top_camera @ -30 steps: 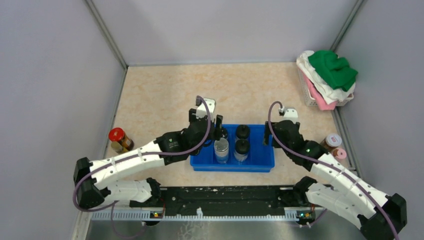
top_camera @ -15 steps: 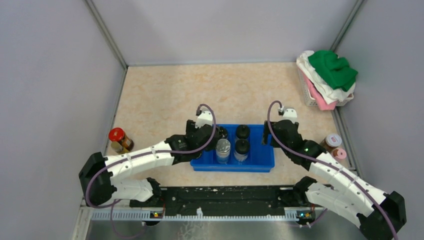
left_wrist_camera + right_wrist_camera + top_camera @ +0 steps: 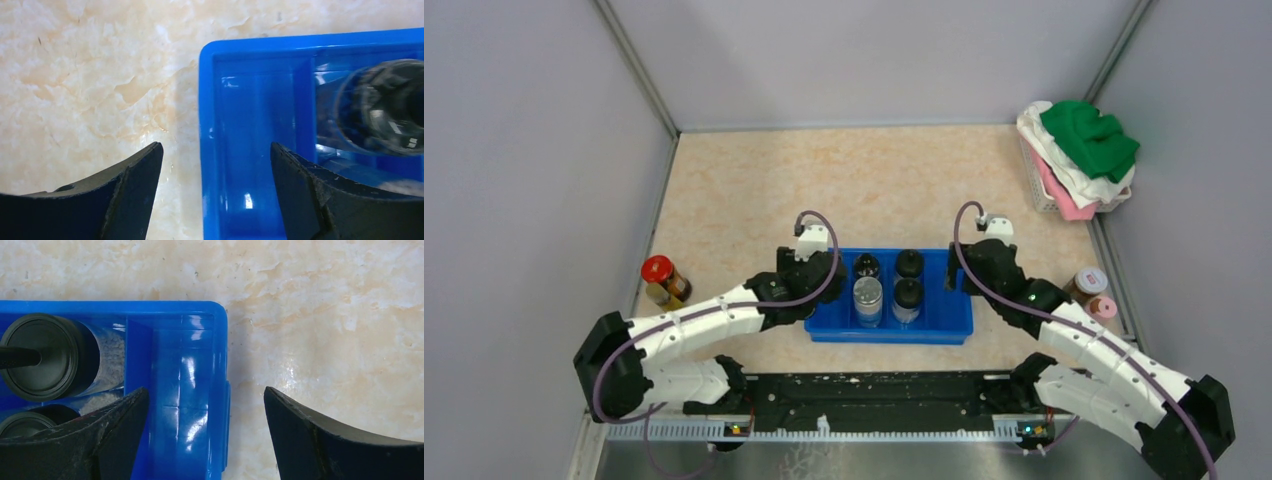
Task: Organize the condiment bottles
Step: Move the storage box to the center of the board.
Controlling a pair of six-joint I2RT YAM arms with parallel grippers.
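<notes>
Both pincers are hovering with jaws apart over opposite ends of a blue rectangular plastic tray (image 3: 889, 328) on the marbled beige worktop (image 3: 754, 190), gripping nothing. The left pincer (image 3: 216, 150) is straddling the tray's left end wall, one finger over the worktop and the other over the tray's end compartment. The right pincer (image 3: 206, 395) is straddling the right end wall in the same way.

Four condiment bottles are standing upright in the tray between the pincers: three black-capped bottles (image 3: 909, 263) and a clear silver-capped jar (image 3: 867, 293).

Outside the tray, a red-capped amber jar (image 3: 659, 275) is sitting by the left wall, well apart from the left pincer. A silver-lidded jar (image 3: 1090, 281) and a pink-capped bottle (image 3: 1105, 307) are waiting beside the right arm.

Labels are too small to read. In the left wrist view the nearest bottle is showing blurred and cut off at the frame's edge.
</notes>
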